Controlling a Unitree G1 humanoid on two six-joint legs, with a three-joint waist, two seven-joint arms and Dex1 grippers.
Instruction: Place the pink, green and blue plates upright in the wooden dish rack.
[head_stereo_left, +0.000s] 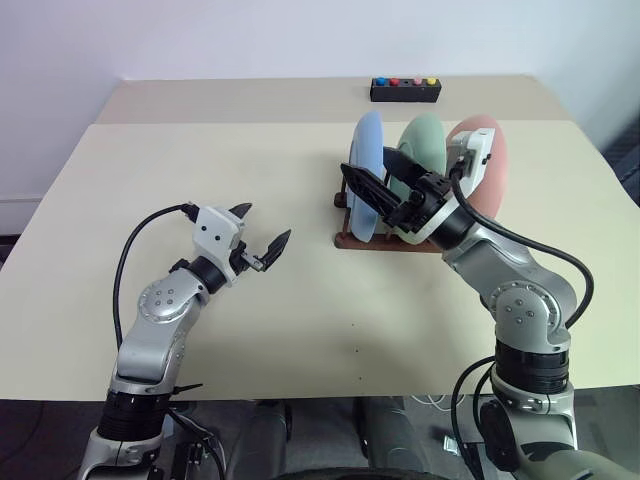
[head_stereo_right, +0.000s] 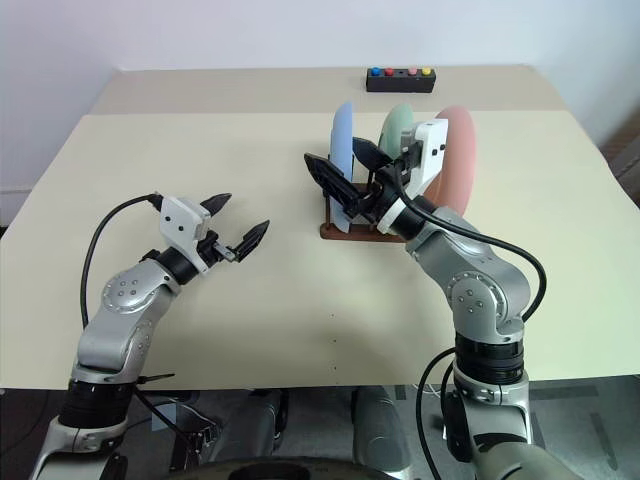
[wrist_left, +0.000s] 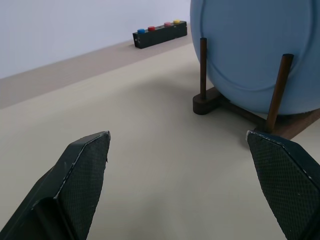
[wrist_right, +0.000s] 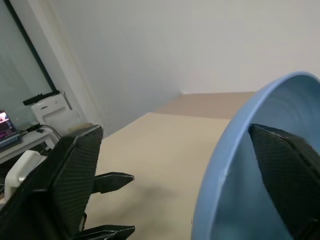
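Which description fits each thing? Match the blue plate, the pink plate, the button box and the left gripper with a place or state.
Things:
1. blue plate
2. pink plate
3. button box
4. left gripper

Descriptions:
A. at the far edge of the table
B. open over bare table, left of the rack
C. upright at the rack's left end, between the right gripper's open fingers
D. upright at the rack's right end

Pairs: 1-C, 2-D, 3-A, 4-B

Silver jointed arms, black cables, white wrist housings, black textured pointed fingers (wrist_left: 82, 172).
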